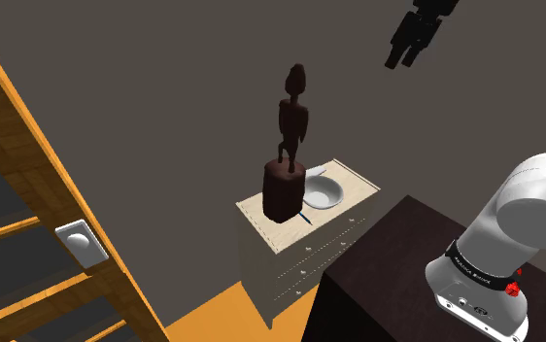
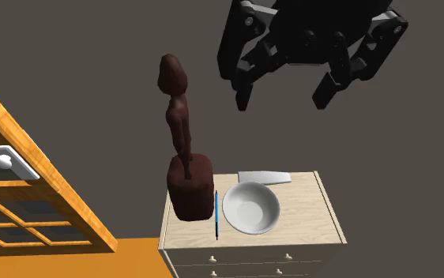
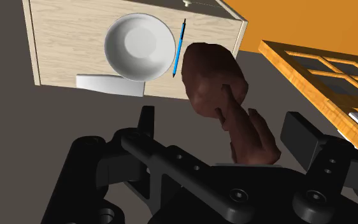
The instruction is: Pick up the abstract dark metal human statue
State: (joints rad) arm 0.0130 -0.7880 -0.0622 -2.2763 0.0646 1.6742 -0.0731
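The statue (image 1: 286,185) is a tall, thin, dark reddish-brown human figure on a blocky base. It stands upright on the corner of a pale dresser (image 1: 351,208). In the second exterior view the statue (image 2: 187,185) is at the dresser top's left end. My black gripper (image 2: 284,99) hangs open high above the dresser, right of the statue's head and not touching it. In the shoulder view the gripper (image 1: 409,47) is far up and right of the figure. From the wrist, the statue (image 3: 213,76) rises toward the open gripper (image 3: 222,124), its head nearer the right finger (image 3: 302,135).
On the dresser (image 2: 311,217) beside the statue lie a white bowl (image 2: 250,208), a blue pen (image 2: 216,213) and a flat white item (image 2: 265,177). A wooden frame (image 1: 28,146) with a white fitting (image 1: 82,243) stands to the left. My dark stand (image 1: 388,262) is at the lower right.
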